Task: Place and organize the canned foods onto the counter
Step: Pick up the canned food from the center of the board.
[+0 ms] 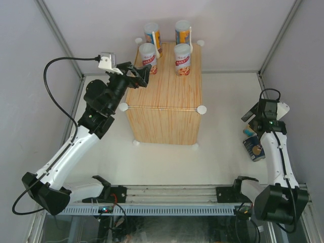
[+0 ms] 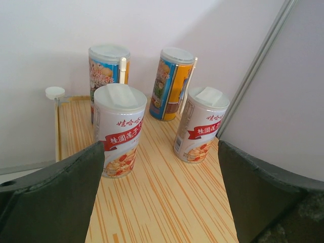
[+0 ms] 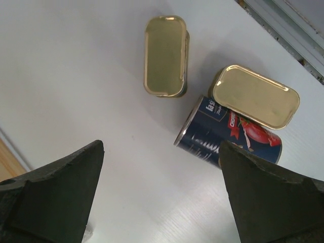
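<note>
While left tool and right tool gape wide, neither holds anything.

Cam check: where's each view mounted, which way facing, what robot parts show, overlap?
Top external: above and behind the robot, looking down; both arms, the counter, table.
Left wrist: over the counter, facing four upright cans at its far end; left fingers below.
Right wrist: looking down at dark can and two gold tins; right fingers below.
Shared: top and left wrist both show those cans.
</note>
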`<state>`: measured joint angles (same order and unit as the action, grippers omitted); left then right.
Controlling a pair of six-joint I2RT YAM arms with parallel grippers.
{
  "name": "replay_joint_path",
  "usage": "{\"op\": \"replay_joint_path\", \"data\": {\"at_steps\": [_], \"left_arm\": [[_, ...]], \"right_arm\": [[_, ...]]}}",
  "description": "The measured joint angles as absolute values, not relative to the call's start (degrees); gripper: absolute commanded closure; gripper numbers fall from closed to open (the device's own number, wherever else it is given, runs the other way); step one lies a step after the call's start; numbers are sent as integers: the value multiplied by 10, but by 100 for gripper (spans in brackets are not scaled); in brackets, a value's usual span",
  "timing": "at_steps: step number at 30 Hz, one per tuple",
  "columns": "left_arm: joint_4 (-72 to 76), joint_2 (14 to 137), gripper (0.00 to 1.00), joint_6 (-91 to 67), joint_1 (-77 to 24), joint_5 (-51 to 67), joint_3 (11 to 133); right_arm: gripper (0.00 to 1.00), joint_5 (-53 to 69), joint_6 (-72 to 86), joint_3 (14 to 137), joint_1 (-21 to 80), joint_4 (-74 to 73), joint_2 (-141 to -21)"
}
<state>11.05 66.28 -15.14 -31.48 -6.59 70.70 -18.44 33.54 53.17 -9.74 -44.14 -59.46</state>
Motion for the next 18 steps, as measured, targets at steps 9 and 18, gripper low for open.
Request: {"op": "replay_joint_path", "data": {"at_steps": [9,18], "left_arm": [[123,661,3,-159,-315,-63,705],[124,637,3,-159,-315,-64,704]], "right_arm": [[7,-172,337,532,-149,-402,-686],[8,-157,336,541,-165,-375,-744]]}}
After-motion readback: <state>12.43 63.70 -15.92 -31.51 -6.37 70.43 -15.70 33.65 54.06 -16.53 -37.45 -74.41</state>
